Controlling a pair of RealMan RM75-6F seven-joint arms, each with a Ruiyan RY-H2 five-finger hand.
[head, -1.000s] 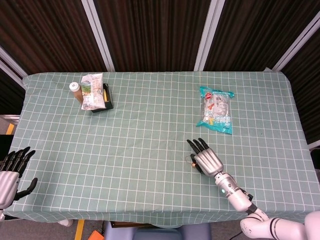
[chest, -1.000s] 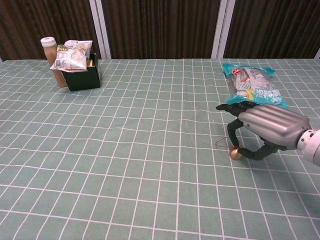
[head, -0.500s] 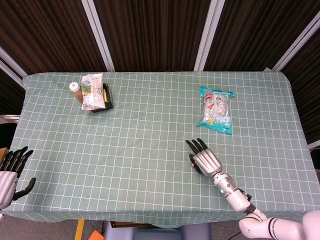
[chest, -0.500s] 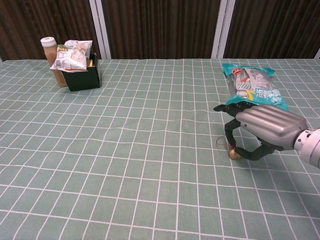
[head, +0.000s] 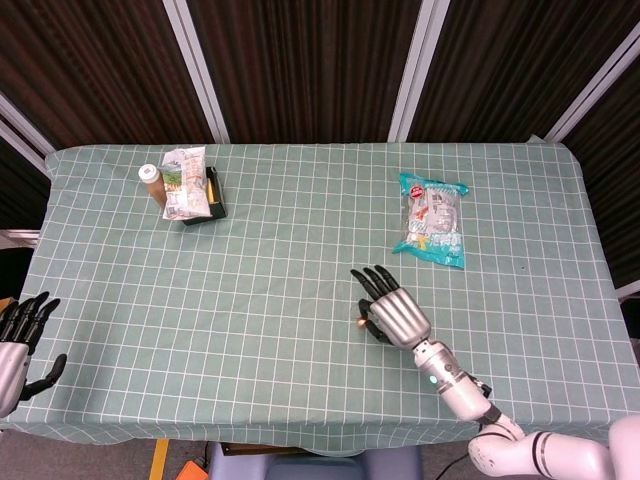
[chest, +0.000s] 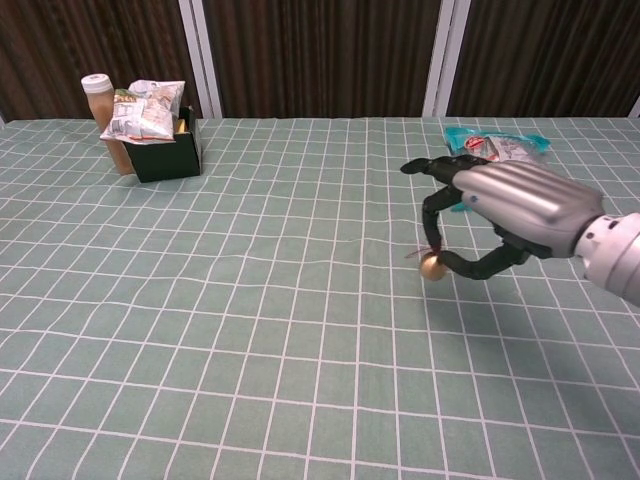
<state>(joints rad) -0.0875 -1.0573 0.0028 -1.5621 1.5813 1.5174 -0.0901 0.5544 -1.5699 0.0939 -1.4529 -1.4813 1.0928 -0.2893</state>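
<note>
Near the middle of the table (head: 300, 290), which wears a green cloth with a white grid, the right hand (head: 393, 312) pinches a small gold ball (chest: 432, 267) between thumb and a finger, with the other fingers (chest: 425, 167) reaching forward above it. From the chest view the ball looks lifted just clear of the cloth, with a thin reddish thread at its top; from the head view it shows only as a tiny orange speck (head: 361, 322) at the hand's left edge, mostly covered by the hand. Behind the right hand lies one teal snack bag (head: 431, 218), well apart from it when seen from above; in the chest view the hand hides most of that bag, leaving only its top edge (chest: 498, 142). At the far left of the table stands one dark box (chest: 168, 153) stuffed with snack packets (chest: 143, 108); at least two packets show, but their number is hard to make out. Just beside the box stands one bottle (chest: 103, 110) with a pale cap and brown contents. Nothing lies between the right hand and the box. The left hand (head: 15, 345) hangs off the table's near left corner, fingers spread and holding nothing, partly cut off by the picture's edge and missing from the chest view. Dark slatted panels (head: 300, 60) with pale posts rise behind the table.
</note>
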